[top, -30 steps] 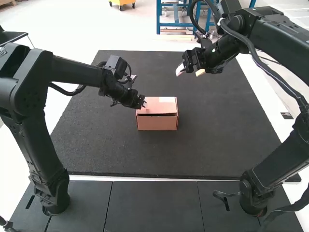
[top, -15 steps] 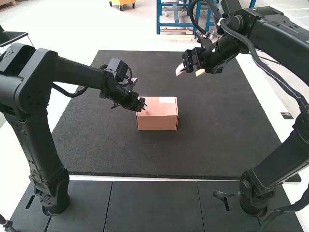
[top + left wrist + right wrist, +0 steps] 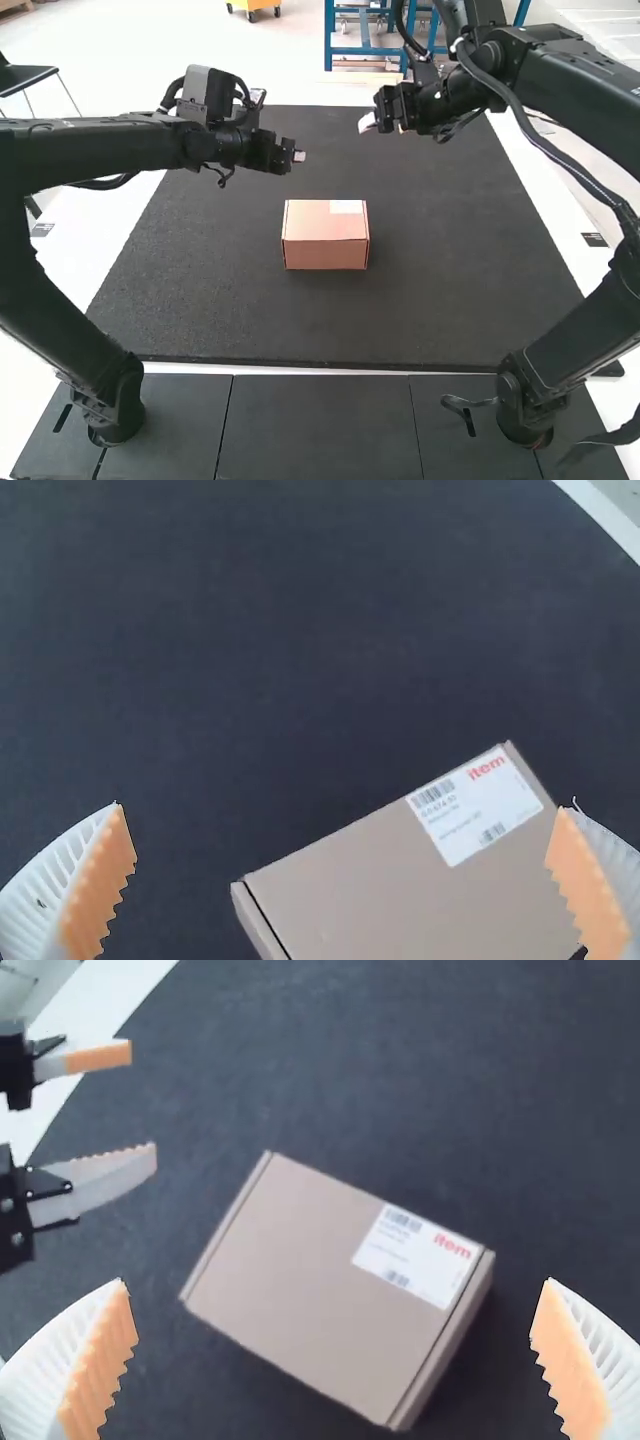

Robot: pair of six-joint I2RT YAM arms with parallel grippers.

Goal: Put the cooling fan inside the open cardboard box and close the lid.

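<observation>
A brown cardboard box (image 3: 326,233) with its lid down and a white label on top sits in the middle of the black mat (image 3: 200,290). The box (image 3: 410,875) lies below and ahead of my left gripper (image 3: 293,155), which hangs open above the mat to the box's far left. My right gripper (image 3: 372,122) is open too, raised over the mat's far side beyond the box (image 3: 335,1290). The right wrist view also catches the left gripper's fingers (image 3: 100,1175) off to one side. Nothing sits between either pair of fingers. No cooling fan can be made out.
White floor surrounds the mat. Blue metal racks (image 3: 365,35) stand beyond its far edge. Dark base plates (image 3: 320,425) lie along the near edge between the two arm bases.
My left gripper has lifted away from the box's left top edge, almost straight up. The right gripper rose slightly and shifted away. The box lid now lies flat.
</observation>
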